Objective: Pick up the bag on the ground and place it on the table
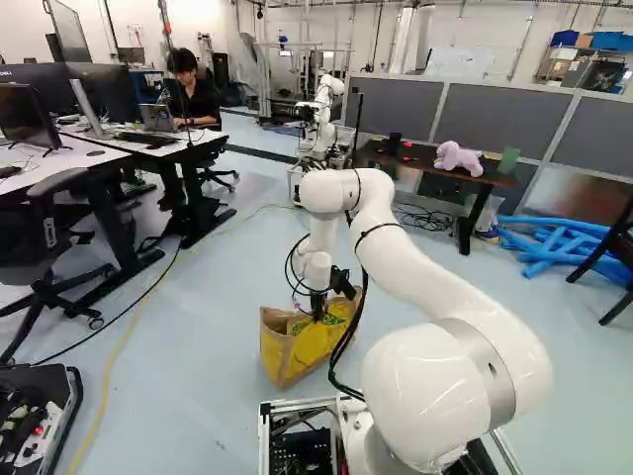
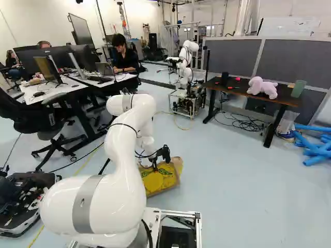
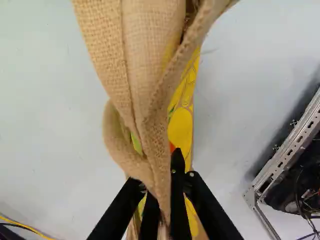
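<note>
One white robotic arm [image 1: 415, 252] reaches ahead of its base, its single black pincer [image 1: 318, 311] closed on tan woven fabric of one burlap bag [image 1: 311, 346]. The bag, printed in yellow and green, is down at floor level, near center; whether its bottom touches the floor [image 2: 232, 191] cannot be told. Its fabric runs between the two fingers, folding over ahead of them. At far right stands one dark brown tabletop [image 2: 238, 89], bearing one pink plush toy [image 2: 262, 88], one green container [image 2: 298, 88], one black cup [image 2: 224, 78] and two small red objects [image 2: 238, 78]. A pile of blue foam tubes [image 2: 315, 147] lies on the floor to its right. One other robot [image 2: 187, 64] stands at far center, left of the tabletop.
</note>
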You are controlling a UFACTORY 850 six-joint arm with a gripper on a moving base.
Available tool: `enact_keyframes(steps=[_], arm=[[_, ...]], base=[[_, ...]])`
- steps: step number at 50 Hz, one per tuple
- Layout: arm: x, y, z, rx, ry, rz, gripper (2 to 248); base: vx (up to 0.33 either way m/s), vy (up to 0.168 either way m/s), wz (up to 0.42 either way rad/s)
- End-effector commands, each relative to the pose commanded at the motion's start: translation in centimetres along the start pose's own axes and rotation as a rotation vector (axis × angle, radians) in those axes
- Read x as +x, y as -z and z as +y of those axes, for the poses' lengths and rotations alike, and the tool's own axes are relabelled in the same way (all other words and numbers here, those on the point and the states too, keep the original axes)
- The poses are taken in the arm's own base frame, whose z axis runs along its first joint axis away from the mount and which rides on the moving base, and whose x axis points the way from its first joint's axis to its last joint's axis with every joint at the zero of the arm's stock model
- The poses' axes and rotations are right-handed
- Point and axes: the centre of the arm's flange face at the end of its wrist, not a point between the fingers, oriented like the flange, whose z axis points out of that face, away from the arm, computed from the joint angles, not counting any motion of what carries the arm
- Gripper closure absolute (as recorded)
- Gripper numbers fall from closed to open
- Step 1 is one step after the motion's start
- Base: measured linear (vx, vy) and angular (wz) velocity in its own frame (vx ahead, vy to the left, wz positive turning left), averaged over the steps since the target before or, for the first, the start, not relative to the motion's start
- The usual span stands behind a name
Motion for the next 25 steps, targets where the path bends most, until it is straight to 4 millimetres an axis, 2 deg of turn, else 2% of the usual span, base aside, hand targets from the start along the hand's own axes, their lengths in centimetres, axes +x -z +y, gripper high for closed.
enact_keyframes(steps=[25], arm=[[-0.1,3.8,0.5,0.007,0.050,0.000,228]], base=[[0.000,0.000,0.000]])
